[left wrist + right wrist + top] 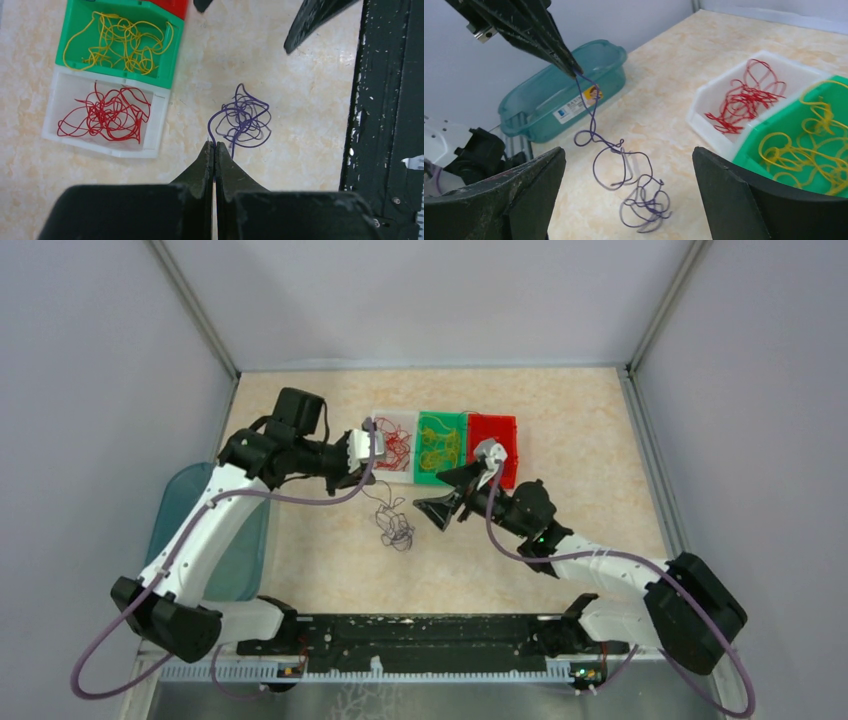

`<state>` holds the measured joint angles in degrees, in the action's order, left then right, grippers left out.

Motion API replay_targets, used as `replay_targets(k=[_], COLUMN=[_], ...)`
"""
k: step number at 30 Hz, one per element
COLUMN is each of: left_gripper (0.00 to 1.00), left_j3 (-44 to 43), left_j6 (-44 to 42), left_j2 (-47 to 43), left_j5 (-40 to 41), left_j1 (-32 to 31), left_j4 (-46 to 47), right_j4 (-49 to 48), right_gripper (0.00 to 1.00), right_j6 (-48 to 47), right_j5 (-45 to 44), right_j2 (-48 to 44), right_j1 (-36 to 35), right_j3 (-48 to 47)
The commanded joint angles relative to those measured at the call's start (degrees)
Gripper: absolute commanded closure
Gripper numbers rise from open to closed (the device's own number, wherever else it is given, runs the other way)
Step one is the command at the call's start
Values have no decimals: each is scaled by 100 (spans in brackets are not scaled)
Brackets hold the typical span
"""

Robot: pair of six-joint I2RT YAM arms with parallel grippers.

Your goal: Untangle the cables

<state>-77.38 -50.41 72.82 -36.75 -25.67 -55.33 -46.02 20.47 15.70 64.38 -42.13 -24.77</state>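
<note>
A dark purple cable [396,528] [243,120] [651,207] lies tangled on the beige tabletop, one end rising to my left gripper [373,468] [215,145] [574,72]. That gripper is shut on the end, high above the table. My right gripper [450,492] [628,152] hovers wide open just right of the tangle, touching nothing. Red cables [392,445] [107,114] [744,100] fill a white bin. Yellow cables [440,445] [125,45] [804,145] fill a green bin.
A red bin [495,435] stands right of the green one, its contents not visible. A teal tub [245,555] [574,95] sits at the table's left under the left arm. A black rail [420,635] [385,100] runs along the near edge.
</note>
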Motion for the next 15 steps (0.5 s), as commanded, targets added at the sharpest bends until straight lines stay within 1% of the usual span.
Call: replay_targets(k=[1,6,12,15], left_gripper=[100,100,100,100], left_j3=[-532,-799,-847,-884], left_j6=[178,289,372,426], left_j2=[-167,-234,-356,-426], left_j5=[-371,-480,-531,-511], left_j1=[-84,-159,-225,-252], left_j4=[-544,-670,-656,-525], right_j4=[-1075,-1269,-1462,-1432], right_gripper=[1,1,2,8], right_j6=[-199,-376,-327,-269], right_j5=[594,549,740,757], right_j2=[469,1011,1566,1850], right_j1=[-342,-637,-885,-1016], right_j3=[-577,-1044,-1614,-1837])
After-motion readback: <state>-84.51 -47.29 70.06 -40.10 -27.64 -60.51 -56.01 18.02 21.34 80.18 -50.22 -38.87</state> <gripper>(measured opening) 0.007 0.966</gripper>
